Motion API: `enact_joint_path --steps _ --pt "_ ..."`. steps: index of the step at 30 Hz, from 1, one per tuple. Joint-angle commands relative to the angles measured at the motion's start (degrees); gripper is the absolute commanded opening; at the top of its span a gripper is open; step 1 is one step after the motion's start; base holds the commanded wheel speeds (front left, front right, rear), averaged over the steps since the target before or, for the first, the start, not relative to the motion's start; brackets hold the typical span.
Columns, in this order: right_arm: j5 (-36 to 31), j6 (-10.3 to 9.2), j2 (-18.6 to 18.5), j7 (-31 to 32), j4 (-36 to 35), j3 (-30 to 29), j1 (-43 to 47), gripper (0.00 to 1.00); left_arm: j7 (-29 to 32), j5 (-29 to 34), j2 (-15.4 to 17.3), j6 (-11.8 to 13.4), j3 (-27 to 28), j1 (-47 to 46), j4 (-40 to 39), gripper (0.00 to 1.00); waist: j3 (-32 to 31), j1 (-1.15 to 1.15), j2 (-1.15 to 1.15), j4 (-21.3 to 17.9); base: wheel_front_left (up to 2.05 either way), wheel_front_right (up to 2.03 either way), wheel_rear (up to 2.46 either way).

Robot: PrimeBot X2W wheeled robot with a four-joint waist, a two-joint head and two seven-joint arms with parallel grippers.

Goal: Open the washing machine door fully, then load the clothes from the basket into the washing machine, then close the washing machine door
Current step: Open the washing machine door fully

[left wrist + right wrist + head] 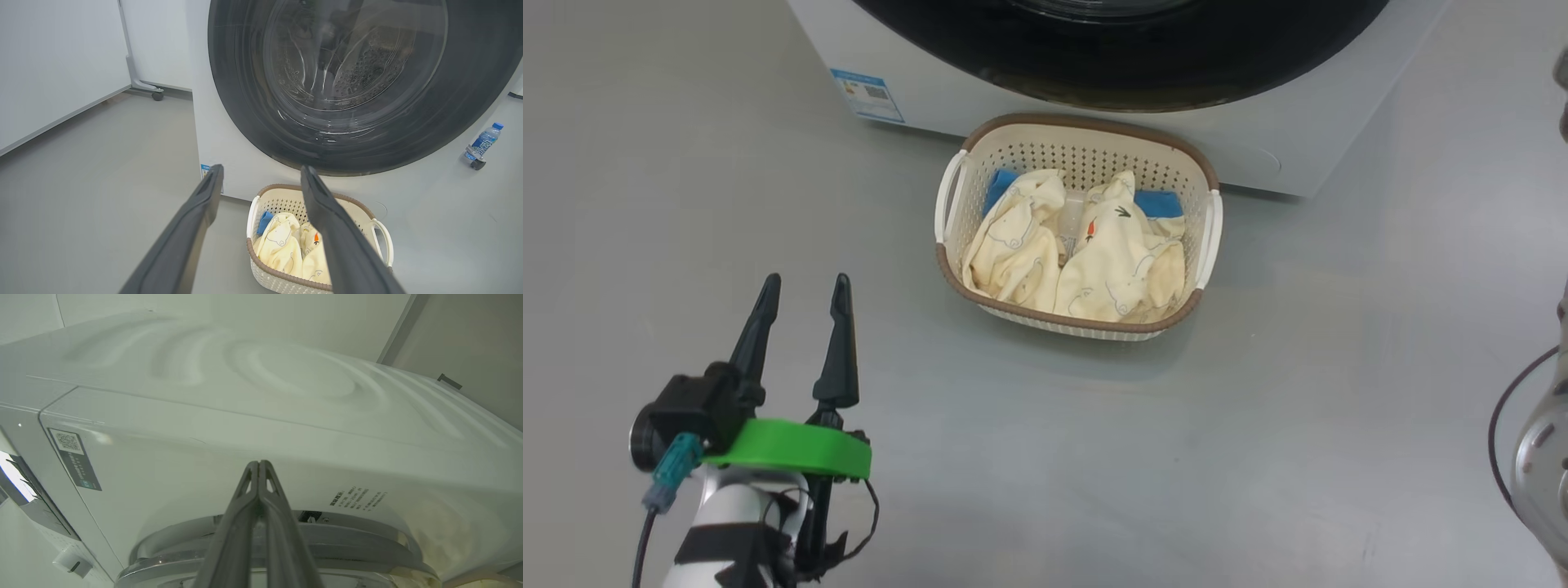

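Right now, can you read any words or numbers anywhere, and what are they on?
Nothing can be read clearly.
Blue sticker on the washing machine's lower corner: print and a square code, too small to read.
Dark label on the washing machine's casing: a square code and tiny lines, too small.
Grey printed lines on its white panel: blurred, unreadable.
Label on the bottle: too small.

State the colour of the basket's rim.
The basket has a brown rim; the head view shows it best.
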Motion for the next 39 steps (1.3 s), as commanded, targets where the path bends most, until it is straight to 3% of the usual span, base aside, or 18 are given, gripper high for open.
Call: enact_joint_path --steps 1,18,39 --pt "-0.5 -0.15 0.9 0.8 -1.7 1.1 -3.4 0.00 -0.6 0.7 0.8 -0.3 1.8 -1.7 -1.5 1.00 0.5 0.00 0.00 0.6 0.00 0.00 0.00" --pt "-6.2 -0.15 1.6 8.4 0.9 0.7 -10.0 0.00 -0.6 0.9 -1.5 -1.1 1.8 -3.3 -0.4 1.00 3.4 0.00 0.00 3.8 0.00 0.00 0.00" --pt "-10.9 -0.15 1.7 10.7 7.4 -1.1 -18.0 0.00 -0.6 -1.1 -2.4 -1.1 0.0 -5.3 0.1 1.00 7.1 0.00 0.00 6.1 0.00 0.00 0.00"
